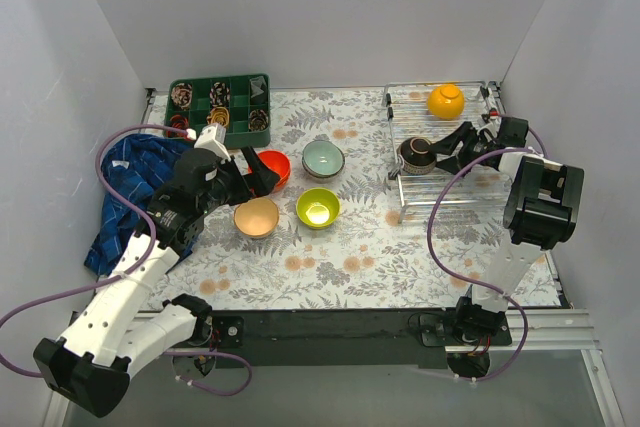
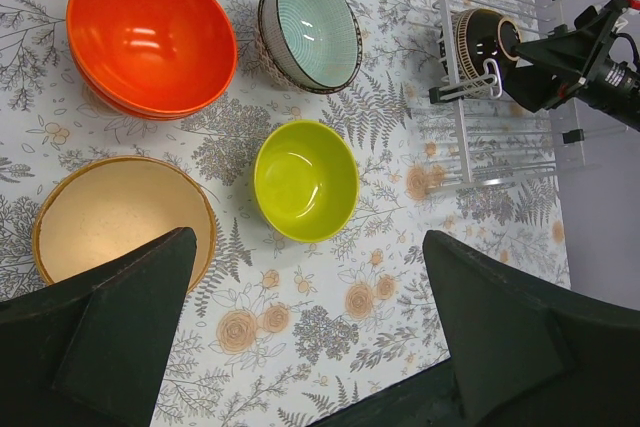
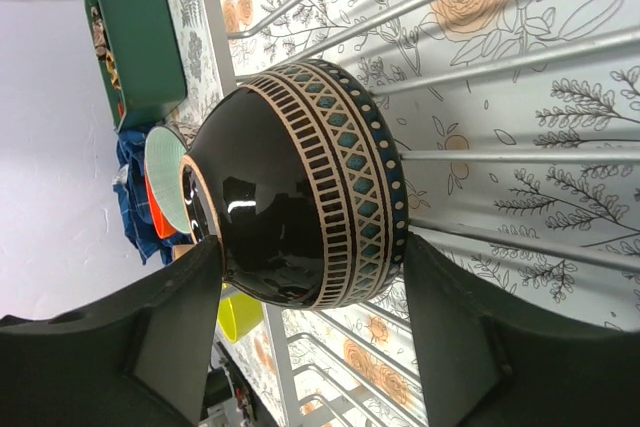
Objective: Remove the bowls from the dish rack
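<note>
The wire dish rack (image 1: 470, 192) lies at the right. A yellow-orange bowl (image 1: 446, 100) sits at its far end. A dark brown patterned bowl (image 1: 417, 155) (image 3: 300, 197) stands on its side at the rack's left edge. My right gripper (image 1: 440, 150) (image 3: 310, 287) has a finger on each side of it, touching rim and base. Two stacked red-orange bowls (image 2: 150, 37), a pale mint bowl (image 2: 310, 27), a beige bowl (image 2: 120, 217) and a lime green bowl (image 2: 305, 179) stand on the table. My left gripper (image 2: 310, 347) is open and empty above the beige and lime bowls. No white patterned bowl shows apart.
A green compartment tray (image 1: 220, 107) with small items stands at the back left. A crumpled blue cloth (image 1: 130, 197) lies at the left edge under my left arm. White walls close the table on three sides.
</note>
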Robot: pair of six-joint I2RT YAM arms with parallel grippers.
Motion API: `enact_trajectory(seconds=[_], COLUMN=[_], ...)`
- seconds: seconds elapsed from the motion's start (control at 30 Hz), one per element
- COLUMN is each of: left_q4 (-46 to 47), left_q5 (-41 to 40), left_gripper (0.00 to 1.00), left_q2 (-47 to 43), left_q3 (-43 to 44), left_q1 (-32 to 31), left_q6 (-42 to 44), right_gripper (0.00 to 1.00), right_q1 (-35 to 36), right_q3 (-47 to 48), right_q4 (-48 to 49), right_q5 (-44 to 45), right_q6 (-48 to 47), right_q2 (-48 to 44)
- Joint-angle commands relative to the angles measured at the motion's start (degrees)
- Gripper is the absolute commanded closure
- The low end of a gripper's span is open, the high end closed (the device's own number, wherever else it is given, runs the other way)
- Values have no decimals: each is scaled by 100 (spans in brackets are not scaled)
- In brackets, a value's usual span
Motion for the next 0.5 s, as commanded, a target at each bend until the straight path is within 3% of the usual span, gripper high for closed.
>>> enact_trajectory(seconds=[0.0,0.07,0.2,0.47], left_q4=[-18,-18,-18,61], left_q5=[-15,2,-7,11], left_gripper=[2,2,2,2], left_q2=[-158,-167,-202,-264], left_q3=[-17,-25,-52,-131], left_q1=[1,1,-8,1], left_q6=[68,76,77,129], right_gripper=[46,51,73,90], right_q1=[68,68,68,60], right_q3=[-148,-113,-87,168], right_q4=[-574,-618,-627,-1057], right_q5=[95,95,279,788], right_q6=[-202,-210,-219,-632], right_q2=[-98,-195,-616,-1258])
